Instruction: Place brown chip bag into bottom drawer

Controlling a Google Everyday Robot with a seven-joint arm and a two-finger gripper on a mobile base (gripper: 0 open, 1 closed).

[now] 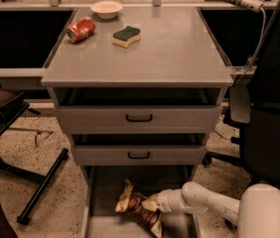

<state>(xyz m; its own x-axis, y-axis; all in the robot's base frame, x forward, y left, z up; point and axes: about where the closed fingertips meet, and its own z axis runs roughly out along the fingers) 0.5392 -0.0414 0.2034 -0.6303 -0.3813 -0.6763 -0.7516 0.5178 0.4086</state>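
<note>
The brown chip bag [136, 206] lies in the pulled-out bottom drawer [103, 192], a grey tray under the two upper drawers. It is crinkly dark brown with cream ends and lies slanted from upper left to lower right. My gripper [150, 203] comes in from the right on the white arm [204, 202] and is at the bag's right side, down inside the drawer. The fingertips are hidden against the bag.
On the cabinet top stand a red soda can [80, 29] lying on its side, a green-and-yellow sponge [126, 36] and a white bowl [106, 9]. A black chair [269, 118] is at the right. A black stand's leg [43, 185] lies at the left on the speckled floor.
</note>
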